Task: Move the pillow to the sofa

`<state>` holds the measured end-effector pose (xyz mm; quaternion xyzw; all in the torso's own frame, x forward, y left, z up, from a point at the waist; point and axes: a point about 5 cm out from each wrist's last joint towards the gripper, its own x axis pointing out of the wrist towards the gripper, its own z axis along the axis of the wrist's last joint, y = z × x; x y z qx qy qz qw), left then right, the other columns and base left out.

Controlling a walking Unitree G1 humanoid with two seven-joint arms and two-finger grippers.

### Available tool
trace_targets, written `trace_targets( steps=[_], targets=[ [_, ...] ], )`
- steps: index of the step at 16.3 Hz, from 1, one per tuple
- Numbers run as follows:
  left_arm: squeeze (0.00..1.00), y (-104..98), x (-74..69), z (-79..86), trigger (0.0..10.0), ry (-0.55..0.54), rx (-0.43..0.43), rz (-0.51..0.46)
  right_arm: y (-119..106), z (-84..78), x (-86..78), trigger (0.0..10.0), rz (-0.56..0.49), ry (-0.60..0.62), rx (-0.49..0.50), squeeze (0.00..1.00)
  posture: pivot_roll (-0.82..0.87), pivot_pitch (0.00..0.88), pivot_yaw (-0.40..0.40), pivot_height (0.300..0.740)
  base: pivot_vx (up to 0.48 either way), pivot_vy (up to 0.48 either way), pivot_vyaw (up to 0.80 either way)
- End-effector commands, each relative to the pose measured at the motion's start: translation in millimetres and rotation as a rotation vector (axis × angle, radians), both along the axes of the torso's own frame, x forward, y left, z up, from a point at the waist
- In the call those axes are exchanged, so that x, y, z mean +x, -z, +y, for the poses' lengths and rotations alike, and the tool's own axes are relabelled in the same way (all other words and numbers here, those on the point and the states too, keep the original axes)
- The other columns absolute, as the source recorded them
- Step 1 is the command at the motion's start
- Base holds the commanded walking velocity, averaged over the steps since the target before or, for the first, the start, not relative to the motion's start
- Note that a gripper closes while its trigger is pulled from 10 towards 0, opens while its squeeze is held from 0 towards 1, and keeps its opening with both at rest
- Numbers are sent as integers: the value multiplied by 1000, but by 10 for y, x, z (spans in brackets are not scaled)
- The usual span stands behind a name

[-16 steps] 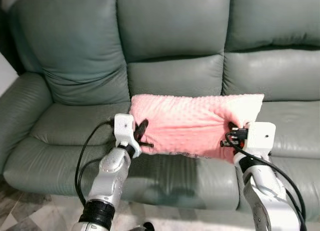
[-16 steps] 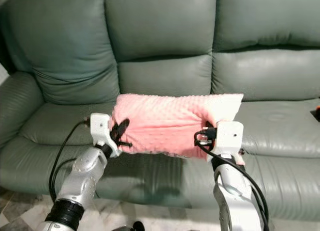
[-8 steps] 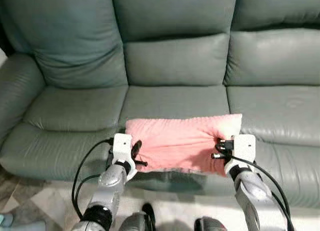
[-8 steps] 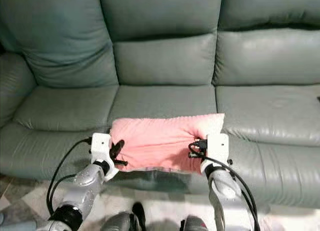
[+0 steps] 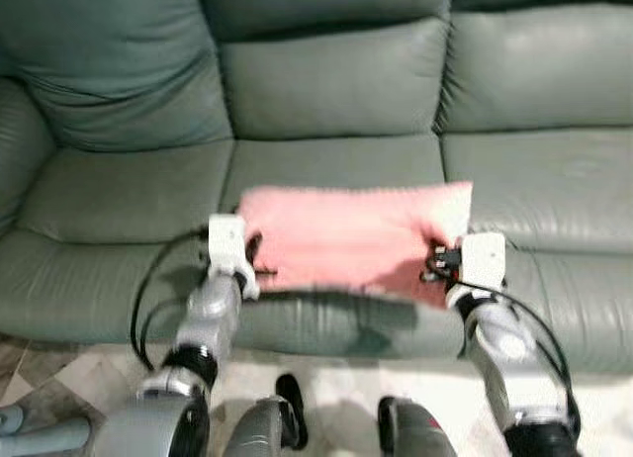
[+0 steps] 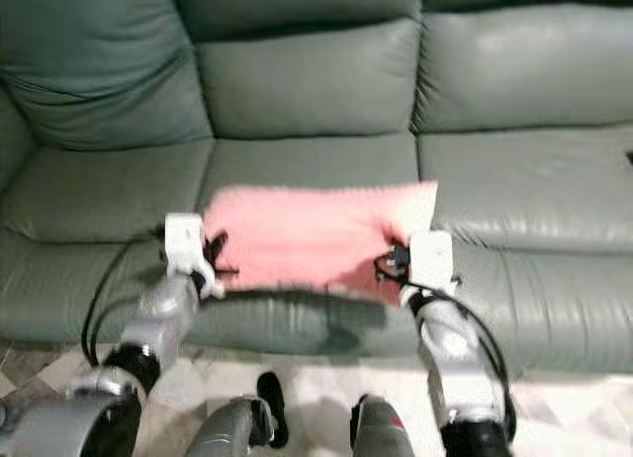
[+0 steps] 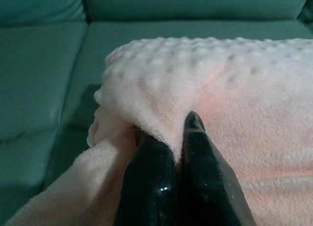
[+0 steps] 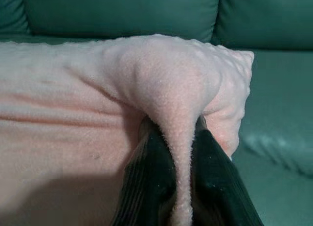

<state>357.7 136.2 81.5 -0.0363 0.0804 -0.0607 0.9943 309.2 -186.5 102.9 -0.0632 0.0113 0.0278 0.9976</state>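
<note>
A pink dimpled pillow [image 5: 346, 237] hangs between my two arms over the front of the middle seat of a grey-green leather sofa [image 5: 326, 91]. My left gripper [image 5: 255, 264] is shut on the pillow's left end, and the left wrist view shows a fold of fabric [image 7: 146, 113] pinched between the black fingers [image 7: 149, 182]. At the right end, my right gripper [image 5: 435, 264] is shut on another fold [image 8: 171, 118], squeezed between its fingers [image 8: 146, 187]. The pillow's lower edge sits close above the seat's front; I cannot tell whether it touches.
The sofa's seat cushions [image 5: 129, 190] spread left and right of the pillow, with back cushions behind. Below the sofa's front edge lies pale tiled floor [image 5: 336, 398], where my own black feet [image 5: 292, 422] stand.
The camera has tilted down and moved closer to the sofa, now blurred. Both grippers still hold the pillow, which has come lower and further over the middle seat.
</note>
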Motion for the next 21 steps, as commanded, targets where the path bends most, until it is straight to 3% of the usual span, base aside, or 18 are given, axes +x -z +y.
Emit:
trace_targets(
  steps=[1, 5, 10, 11, 12, 21],
  targets=[
    [0, 156, -104, 503, 10000, -197, 8, 70, 19, -345, -48, 10000, -6, 130, -24, 0, -157, 426, 151, 740, 0, 0, 0],
    [0, -96, 67, 565, 10000, -224, 1, 20, -118, -520, 166, 10000, -52, 143, -45, 0, -132, 469, 157, 740, 0, 0, 0],
    [0, -166, 94, 687, 10000, -287, 12, 11, -222, -594, 281, 10000, -93, 143, -48, 0, -125, 486, 162, 740, 0, 0, 0],
    [0, -157, 86, 719, 10000, -308, 2, 17, -231, -612, 300, 10000, -95, 144, -55, 1000, -123, 488, 165, 740, 0, 0, 0],
    [1000, -158, 84, 732, 10000, -313, 9, 18, -233, -626, 316, 10000, -99, 143, -61, 1000, -125, 495, 166, 740, 0, 0, 0],
    [1000, -152, 79, 730, 10000, -339, 10, 15, -99, -553, 273, 10000, -87, 92, -71, 1000, -125, 487, 164, 740, 0, 0, 0]
  ],
)
